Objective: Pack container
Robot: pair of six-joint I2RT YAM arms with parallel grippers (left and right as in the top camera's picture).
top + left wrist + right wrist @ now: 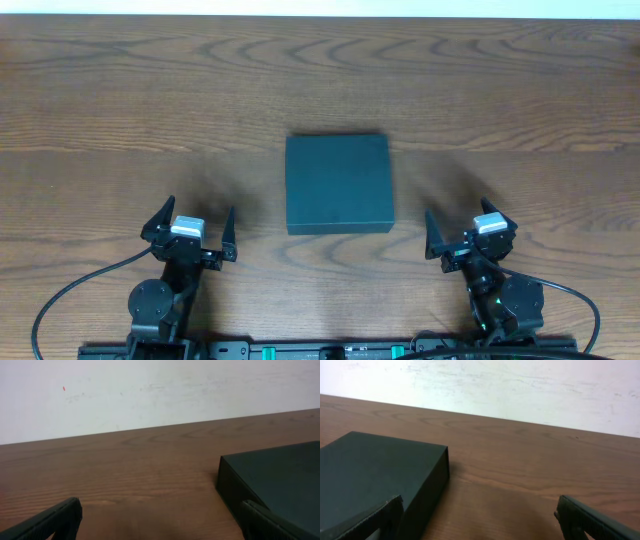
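Note:
The container (338,184) is a dark teal-grey box lying shut in the middle of the wooden table. The left wrist view has it at the right edge (280,477); the right wrist view has it at the lower left (375,472). My left gripper (194,226) rests near the front edge, to the left of the box, open with nothing between its fingers. In its own view only bare wood lies between the left gripper's (161,519) tips. On the box's right side my right gripper (466,226) stands open and empty too, and its own view shows the right gripper (479,516) over bare wood.
The wooden table (320,90) stretches back to a white wall (150,390). Black cables (70,290) trail from the arm bases at the front edge.

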